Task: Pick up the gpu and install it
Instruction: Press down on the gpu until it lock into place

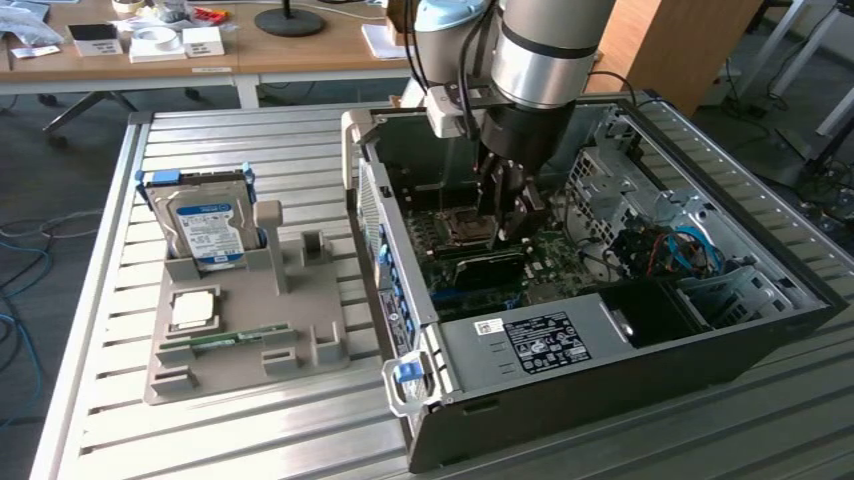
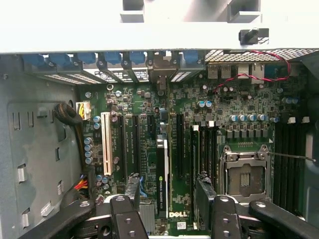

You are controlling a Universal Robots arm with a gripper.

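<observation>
The gpu [image 2: 162,174] is a thin black card standing edge-on in a slot of the green motherboard [image 2: 144,99], with a green logo strip along its top edge. My gripper [image 2: 168,185] hangs just above it, open, one finger on each side of the card and neither touching it. In the exterior view the gripper [image 1: 514,222] reaches down into the open computer case [image 1: 747,330], and the gpu [image 1: 487,268] lies as a dark bar on the board just below the fingers.
A grey holder tray [image 1: 240,340] on the exterior view's left carries an upright blue-labelled hard drive [image 1: 214,232], a square chip [image 1: 194,310] and a green memory stick [image 1: 240,338]. The CPU socket [image 2: 246,174], power supply [image 1: 534,342] and case walls stand close around the gripper.
</observation>
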